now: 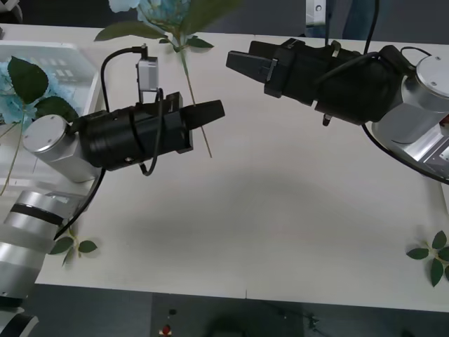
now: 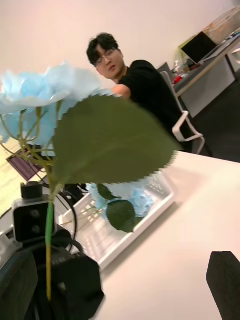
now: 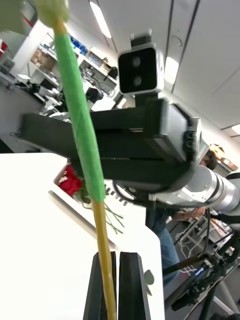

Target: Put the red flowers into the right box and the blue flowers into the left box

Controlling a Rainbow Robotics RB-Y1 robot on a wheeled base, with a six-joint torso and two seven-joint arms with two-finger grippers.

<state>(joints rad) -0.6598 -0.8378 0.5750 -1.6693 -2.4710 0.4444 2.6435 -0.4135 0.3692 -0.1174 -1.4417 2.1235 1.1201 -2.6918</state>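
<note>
A blue flower (image 1: 156,8) with a large green leaf (image 2: 110,140) hangs above the table's far side. My left gripper (image 1: 216,109) is shut on the lower part of its thin stem (image 3: 82,135), and in the left wrist view the black fingers (image 3: 131,285) pinch it. My right gripper (image 1: 238,55) is open, just right of the stem and level with it. The left box (image 1: 88,77) at the far left holds more blue flowers (image 1: 14,98). A red flower (image 3: 70,182) lies in the right box (image 3: 122,200).
Loose green leaf sprigs lie near the table's front left edge (image 1: 74,246) and front right edge (image 1: 435,256). The white tabletop (image 1: 280,210) between the arms is bare. My left arm's wrist camera (image 2: 30,215) stands close below the leaf.
</note>
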